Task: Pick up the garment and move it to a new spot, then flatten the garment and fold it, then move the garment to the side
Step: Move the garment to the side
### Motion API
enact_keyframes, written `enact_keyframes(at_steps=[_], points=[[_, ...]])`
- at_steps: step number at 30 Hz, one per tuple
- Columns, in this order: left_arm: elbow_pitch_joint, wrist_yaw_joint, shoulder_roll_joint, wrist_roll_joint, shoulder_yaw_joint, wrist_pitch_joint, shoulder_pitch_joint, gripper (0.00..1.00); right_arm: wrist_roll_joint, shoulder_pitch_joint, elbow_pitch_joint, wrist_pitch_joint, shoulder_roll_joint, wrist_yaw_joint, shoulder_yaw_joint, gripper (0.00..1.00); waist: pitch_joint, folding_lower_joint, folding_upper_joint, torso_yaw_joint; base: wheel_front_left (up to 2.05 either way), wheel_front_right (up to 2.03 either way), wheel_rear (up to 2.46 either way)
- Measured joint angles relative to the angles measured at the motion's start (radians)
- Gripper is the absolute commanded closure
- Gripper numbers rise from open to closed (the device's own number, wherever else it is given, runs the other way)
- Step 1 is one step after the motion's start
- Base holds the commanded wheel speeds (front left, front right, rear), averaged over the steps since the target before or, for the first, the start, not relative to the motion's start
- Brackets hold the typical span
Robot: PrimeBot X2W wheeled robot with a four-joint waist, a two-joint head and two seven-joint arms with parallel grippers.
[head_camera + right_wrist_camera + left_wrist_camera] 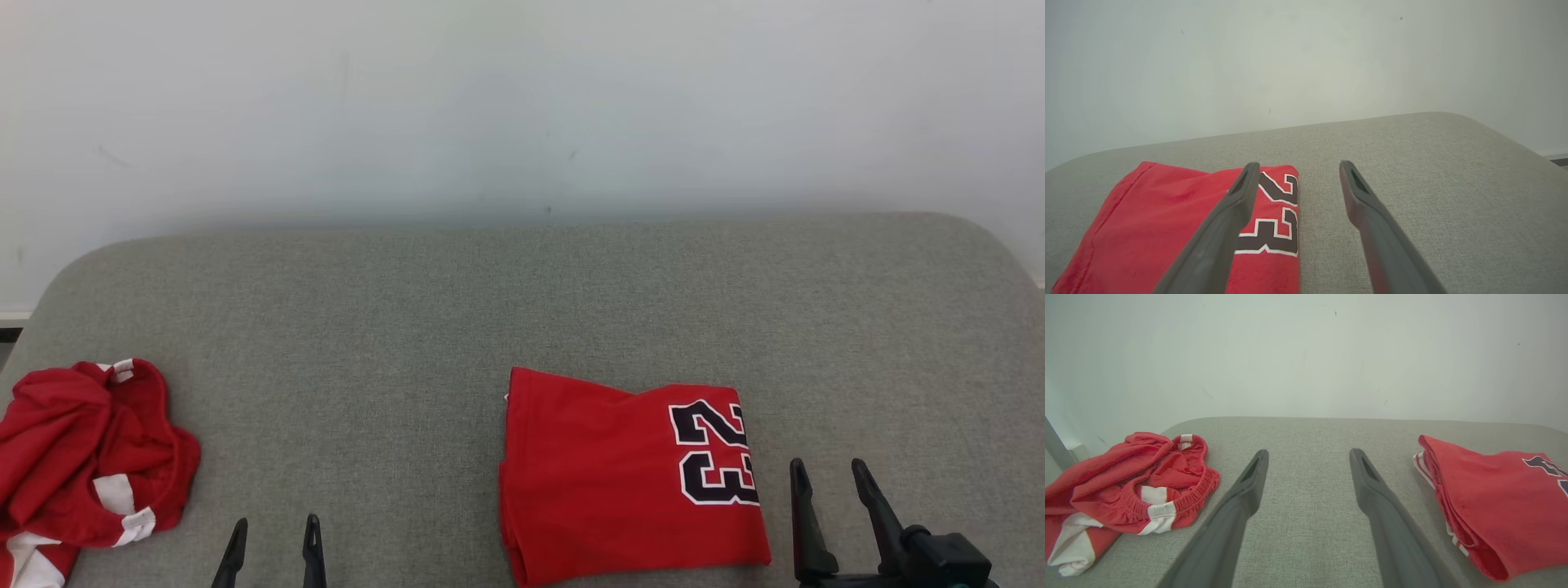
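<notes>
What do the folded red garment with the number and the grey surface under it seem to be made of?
Folded red garment: probably soft matte knit, jersey-like; it lies in limp layers with a stitched hem. Grey surface: seemingly woven upholstery over padding, matte; fine weave grain and rounded corners show.

My head camera looks forward and down onto the grey fabric-covered tabletop (408, 310), facing the pale wall (522, 98). Both wrist cameras sit low over the bare tabletop, aimed at that same wall. All three views share the folded red jersey numbered 23 (629, 474), which I see at the left wrist view's right edge.
</notes>
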Motion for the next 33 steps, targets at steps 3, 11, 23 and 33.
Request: enact_keyframes(at_steps=[3, 11, 23, 33], points=[[0.003, 0.0, 0.0, 0.0, -0.001, 0.0, -0.001, 0.0, 0.009, -0.005, -0.019, 0.008, 0.0, 0.0, -0.001, 0.0, 0.003, 0.0, 0.0, 0.002, 0.0, 0.0, 0.0], [0.005, 0.001, 0.0, 0.0, -0.012, 0.0, -0.003, 0.0, 0.145, -0.034, -0.054, 0.268, 0.0, 0.0, -0.013, 0.0, 0.008, 0.0002, 0.0, 0.012, 0.0, 0.0, 0.0], [0.003, 0.009, 0.0, -0.012, -0.04, 0.0, -0.006, 0.0, 0.107, -0.138, -0.118, 0.864, 0.001, 0.0, -0.125, 0.0, 0.028, 0.0001, -0.0001, 0.051, 0.0, 0.0, 0.0], [-0.001, 0.007, 0.0, -0.013, -0.044, 0.0, -0.033, 0.0, 0.017, -0.222, -0.117, 1.067, 0.0, 0.0, -0.155, 0.0, 0.087, 0.0001, 0.0, 0.101, 0.0, 0.0, 0.0]])
